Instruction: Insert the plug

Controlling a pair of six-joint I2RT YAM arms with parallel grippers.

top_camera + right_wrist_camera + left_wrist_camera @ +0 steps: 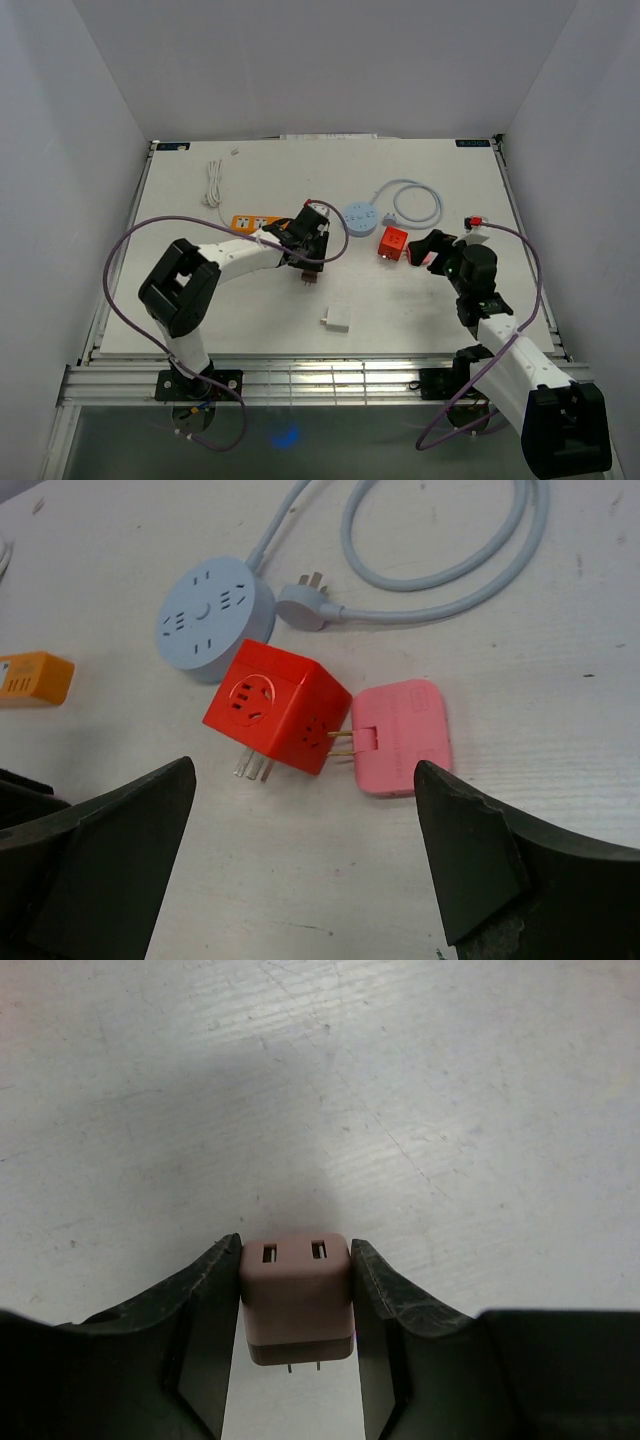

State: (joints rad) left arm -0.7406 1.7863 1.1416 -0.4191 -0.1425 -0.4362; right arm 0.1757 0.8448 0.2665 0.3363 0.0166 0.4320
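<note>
We have the left gripper pinching a small dusty-pink USB charger plug, its jaws pressed flat against the two opposite sides of the body. The face with the two USB slots shows to the wrist camera and the two thin prongs stick out at the opposite end. We cannot tell whether the plug rests on the bench or hangs just above it. From above it sits just in front of the orange power strip, which we judge the likeliest socket. The right gripper hovers with its jaws spread wide and holds nothing. Below it lie a red cube socket, a flat pink plug whose prongs reach the cube's side, and a round blue power strip. We expect the charger plug to be light and rigid, with smooth plastic sides that could slip or twist under a push. The flat sides look the best hold, well clear of the prongs, which could bend if they meet the slots crooked.
</note>
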